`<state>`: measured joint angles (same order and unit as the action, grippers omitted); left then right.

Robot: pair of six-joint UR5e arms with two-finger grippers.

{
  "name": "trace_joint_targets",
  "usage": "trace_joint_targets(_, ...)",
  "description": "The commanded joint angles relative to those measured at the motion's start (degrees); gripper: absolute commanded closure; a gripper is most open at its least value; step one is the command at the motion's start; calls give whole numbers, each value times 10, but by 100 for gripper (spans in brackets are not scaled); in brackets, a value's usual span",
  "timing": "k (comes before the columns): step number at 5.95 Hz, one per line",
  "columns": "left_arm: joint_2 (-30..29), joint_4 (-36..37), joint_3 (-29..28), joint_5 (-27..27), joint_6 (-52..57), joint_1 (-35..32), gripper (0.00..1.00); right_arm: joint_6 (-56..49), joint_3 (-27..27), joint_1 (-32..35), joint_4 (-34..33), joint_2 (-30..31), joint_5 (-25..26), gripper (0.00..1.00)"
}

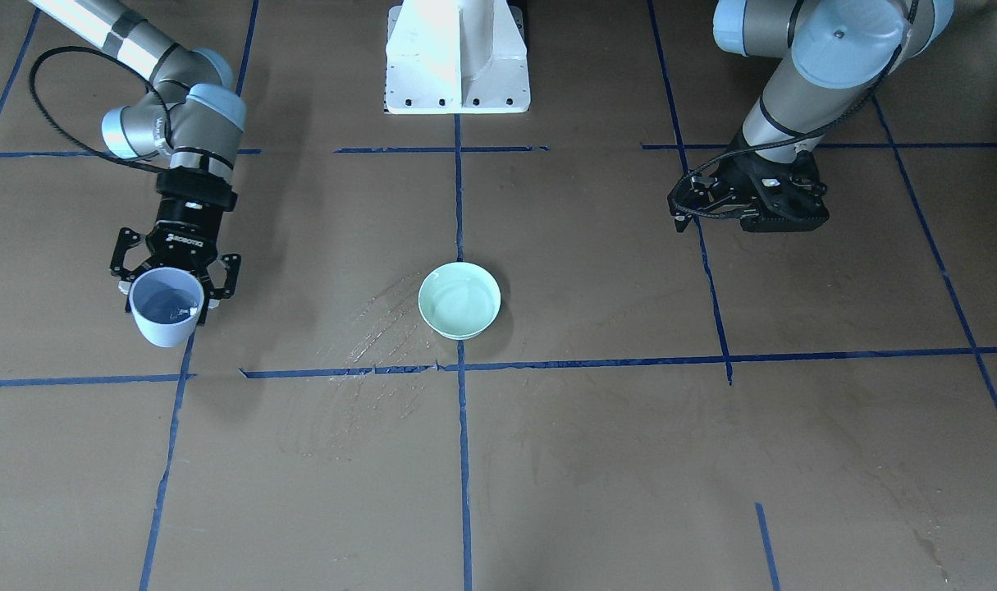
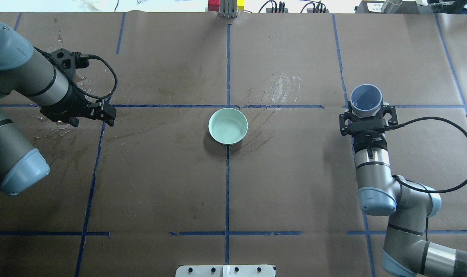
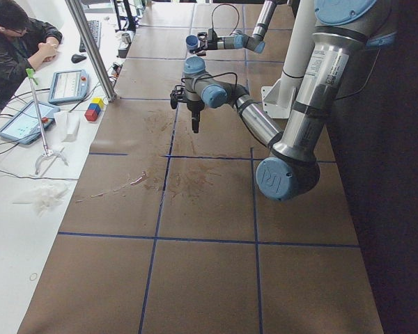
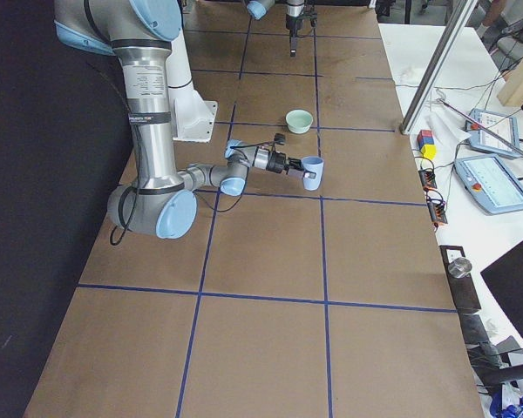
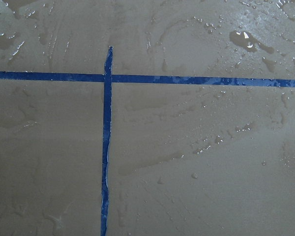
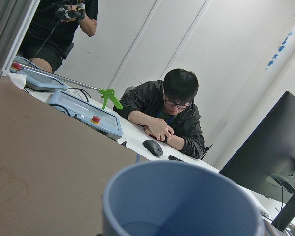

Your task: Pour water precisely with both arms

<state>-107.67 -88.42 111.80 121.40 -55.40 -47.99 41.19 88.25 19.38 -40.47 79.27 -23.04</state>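
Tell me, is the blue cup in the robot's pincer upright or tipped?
Upright. The blue cup shows its open mouth to the overhead camera, and the side view shows it standing straight in the right pincer.

Brown paper covers the counter (image 1: pixel 596 460), marked into squares by blue tape lines (image 1: pixel 463 460) and streaked with wet smears (image 1: pixel 375 328). Along its far edge runs a white desk (image 3: pixel 14 229) with touchscreen pendants (image 3: pixel 68 85), coloured blocks (image 3: pixel 94 109) and an aluminium post (image 3: pixel 90 49). A person (image 6: pixel 169 115) in a black jacket leans over the desk before plain white walls (image 6: pixel 226 49), a black monitor (image 6: pixel 265 157) nearby.
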Motion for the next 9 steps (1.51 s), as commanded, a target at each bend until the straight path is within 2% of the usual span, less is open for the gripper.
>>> trace_joint_targets(1,0,0,0,1,-1,0,0,-37,-2,-22,-92,-89,30,93)
trace_joint_targets(2,0,0,1,2,-1,0,0,-37,-4,-30,-118,-109,30,94)
trace_joint_targets(3,0,-1,1,2,-1,0,0,-37,-4,-37,-187,-145,30,94)
trace_joint_targets(8,-1,-1,2,3,-2,0,0,-37,-16,-63,-435,-247,31,94)
trace_joint_targets(9,-1,-1,1,3,-2,0,0,-37,-16,-65,-454,-248,33,94)
